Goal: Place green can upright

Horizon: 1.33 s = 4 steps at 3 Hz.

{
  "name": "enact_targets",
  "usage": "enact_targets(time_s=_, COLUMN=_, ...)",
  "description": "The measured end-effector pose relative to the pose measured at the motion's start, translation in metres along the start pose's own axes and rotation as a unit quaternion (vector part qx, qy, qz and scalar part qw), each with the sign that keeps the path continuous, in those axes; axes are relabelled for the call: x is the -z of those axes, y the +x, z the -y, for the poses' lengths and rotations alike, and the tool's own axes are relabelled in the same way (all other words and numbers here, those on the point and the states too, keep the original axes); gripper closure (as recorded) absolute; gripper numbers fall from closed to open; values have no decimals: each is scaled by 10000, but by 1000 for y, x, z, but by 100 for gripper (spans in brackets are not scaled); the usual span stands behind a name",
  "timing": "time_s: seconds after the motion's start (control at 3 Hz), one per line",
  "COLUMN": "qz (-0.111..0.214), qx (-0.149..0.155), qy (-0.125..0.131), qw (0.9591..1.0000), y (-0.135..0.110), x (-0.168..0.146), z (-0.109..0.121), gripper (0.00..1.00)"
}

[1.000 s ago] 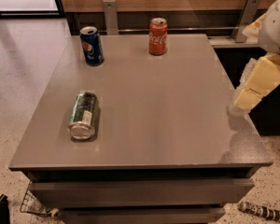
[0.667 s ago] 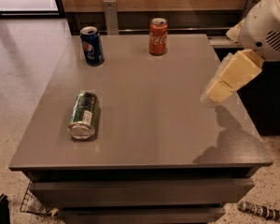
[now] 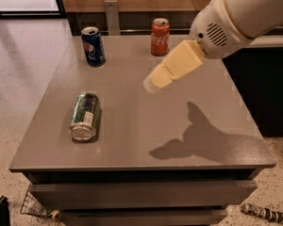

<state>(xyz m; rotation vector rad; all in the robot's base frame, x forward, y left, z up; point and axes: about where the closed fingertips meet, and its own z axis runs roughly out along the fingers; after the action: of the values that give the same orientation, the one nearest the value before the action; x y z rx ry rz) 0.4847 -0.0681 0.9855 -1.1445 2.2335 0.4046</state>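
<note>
The green can (image 3: 85, 116) lies on its side on the left part of the grey table (image 3: 146, 140), its silver end facing the front edge and a pale label patch on top. My gripper (image 3: 153, 83), cream-coloured, hangs above the middle of the table, to the right of the can and well apart from it. It touches nothing. The arm (image 3: 236, 18) comes in from the upper right.
A blue Pepsi can (image 3: 93, 46) stands upright at the back left of the table. A red Coca-Cola can (image 3: 160, 30) stands upright at the back middle. A dark counter (image 3: 264, 79) is right of the table. A wire basket (image 3: 35, 206) sits on the floor below.
My arm has swung in from the right edge of the table toward its middle, closer to the green can. The cans have not moved.
</note>
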Motion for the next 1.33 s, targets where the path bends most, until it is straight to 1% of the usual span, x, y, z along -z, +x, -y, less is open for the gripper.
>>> enact_targets(time_s=0.33, qz=-548, qx=-366, qy=367, qw=9971, y=-16, x=-29, z=4, gripper=0)
enact_targets(time_s=0.67, qz=-727, qx=-813, qy=549, qw=9925, y=-20, x=-37, z=6, gripper=0)
enact_targets(time_s=1.0, qz=-507, qx=-1045, qy=406, qw=9924, y=-17, x=-36, z=11, gripper=0)
enact_targets(time_s=1.33, qz=-266, qx=-1295, qy=5, qw=9912, y=-18, x=-62, z=11, gripper=0)
